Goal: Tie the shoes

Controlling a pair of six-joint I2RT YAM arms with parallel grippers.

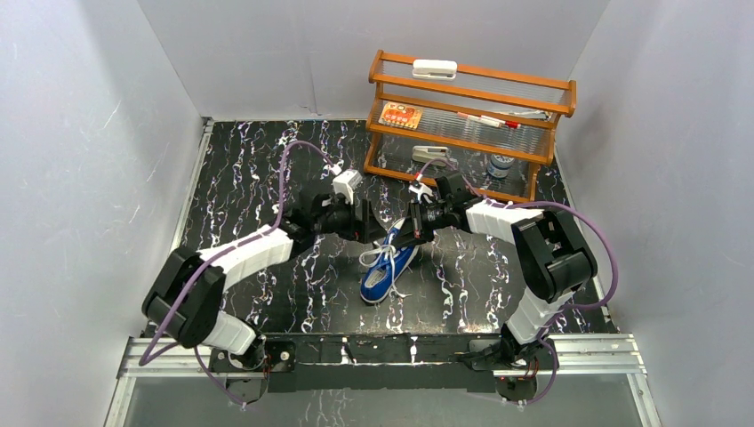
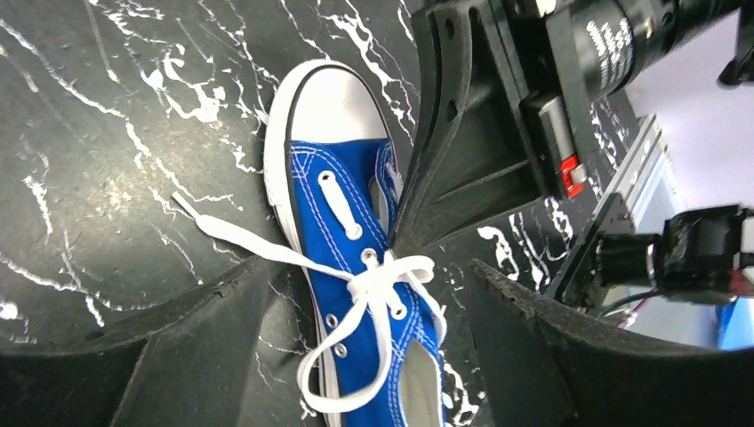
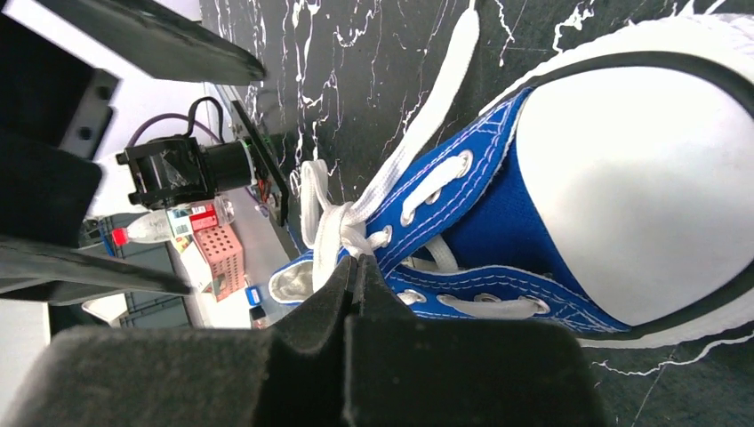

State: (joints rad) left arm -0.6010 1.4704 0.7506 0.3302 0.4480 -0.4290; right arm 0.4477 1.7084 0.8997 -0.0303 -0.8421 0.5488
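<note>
The blue canvas sneaker point(image 1: 389, 267) lies on the black marbled table, its white toe cap pointing away from the arm bases. It also shows in the left wrist view point(image 2: 356, 205) and the right wrist view point(image 3: 533, 222). Its white laces point(image 2: 382, 285) are crossed into a knot with a loop, and one loose end trails to the side. My left gripper point(image 1: 366, 229) is open and hovers over the lacing, one finger on each side point(image 2: 366, 267). My right gripper point(image 1: 405, 238) is shut, its tips point(image 3: 357, 262) pressed against the knot, apparently pinching a lace.
A wooden rack point(image 1: 471, 98) with clear shelves stands at the back right, holding a white box, a card and pens. A small bottle point(image 1: 501, 165) stands at its foot. White walls enclose the table on three sides.
</note>
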